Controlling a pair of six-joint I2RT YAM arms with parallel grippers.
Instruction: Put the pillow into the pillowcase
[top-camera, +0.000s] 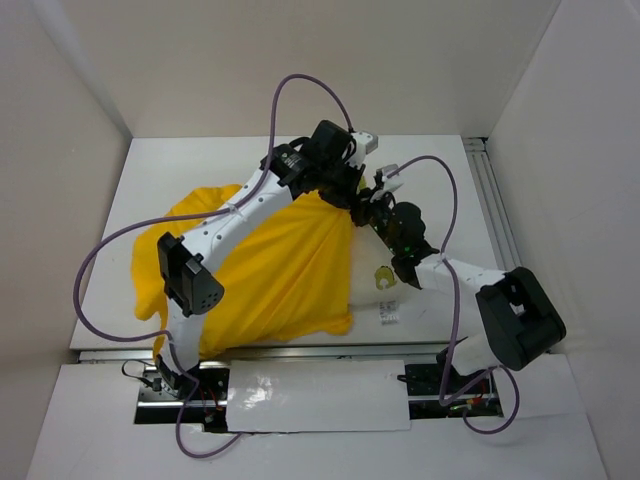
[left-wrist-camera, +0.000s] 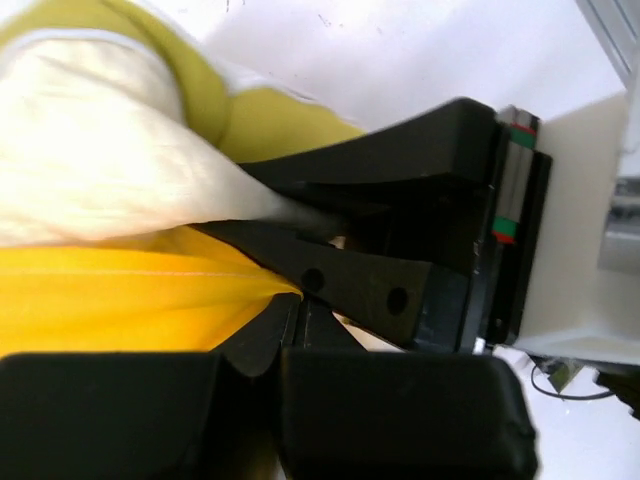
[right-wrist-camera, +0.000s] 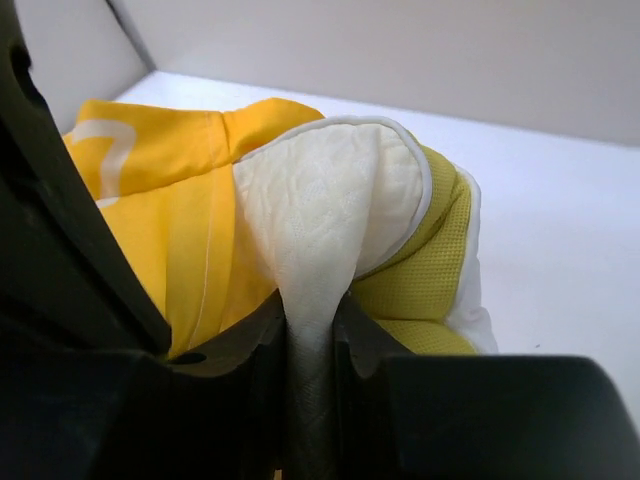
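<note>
Gripping pillowcase (left-wrist-camera: 120, 300) tight in left pincer (left-wrist-camera: 272, 335). Pinching pillow (right-wrist-camera: 320, 210) in closed right pincer (right-wrist-camera: 312, 345), toward tabletop's (top-camera: 200, 165) far edge.

The left gripper (left-wrist-camera: 278, 335) has its two black fingers closed on a tapering fold of the bright yellow pillowcase (left-wrist-camera: 100, 300). Just beside it, the right gripper (left-wrist-camera: 300, 212) pinches a drawn-out corner of the cream-white pillow (left-wrist-camera: 90, 150) between its own black fingers. More yellow cloth wraps over the pillow's other side. The white counter (left-wrist-camera: 400, 50) shows beyond them.
</note>
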